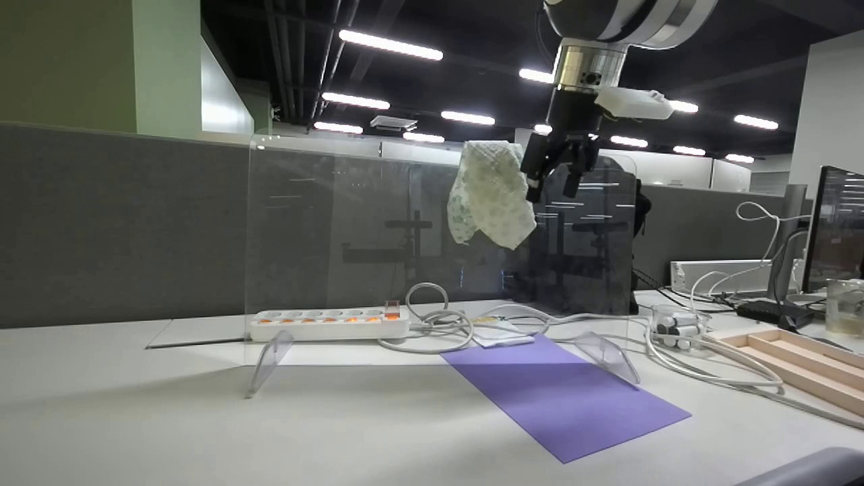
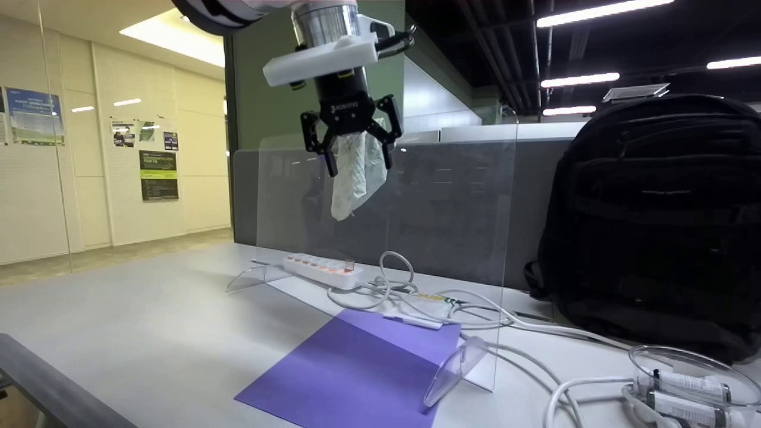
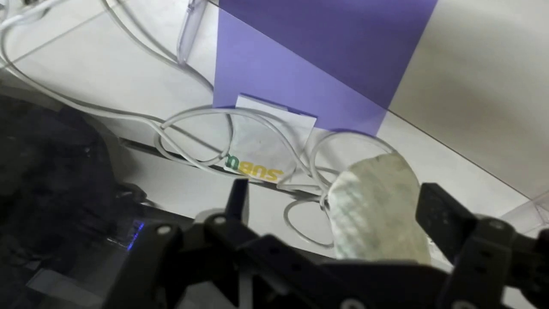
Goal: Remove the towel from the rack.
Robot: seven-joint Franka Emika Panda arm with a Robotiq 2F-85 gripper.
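The towel (image 1: 496,196) is a pale cloth with a faint green pattern. It hangs folded over the top edge of an upright clear panel (image 1: 364,229), which serves as the rack; the panel also shows in an exterior view (image 2: 458,202). My gripper (image 1: 552,190) is open, pointing down beside the towel near the panel's top. In an exterior view the gripper (image 2: 359,166) has the towel (image 2: 351,184) behind and between its fingers. In the wrist view the towel (image 3: 379,210) lies between the spread fingers (image 3: 334,201), nearer the right one; its lower part is hidden by the gripper.
Clear feet (image 1: 607,358) hold the panel on the white table. A purple sheet (image 1: 560,398) lies under it. Behind are a white power strip (image 1: 331,325), looped cables (image 2: 386,285) and a printed napkin (image 3: 266,141). A black backpack (image 2: 660,226) and a glass jar (image 2: 689,380) stand nearby.
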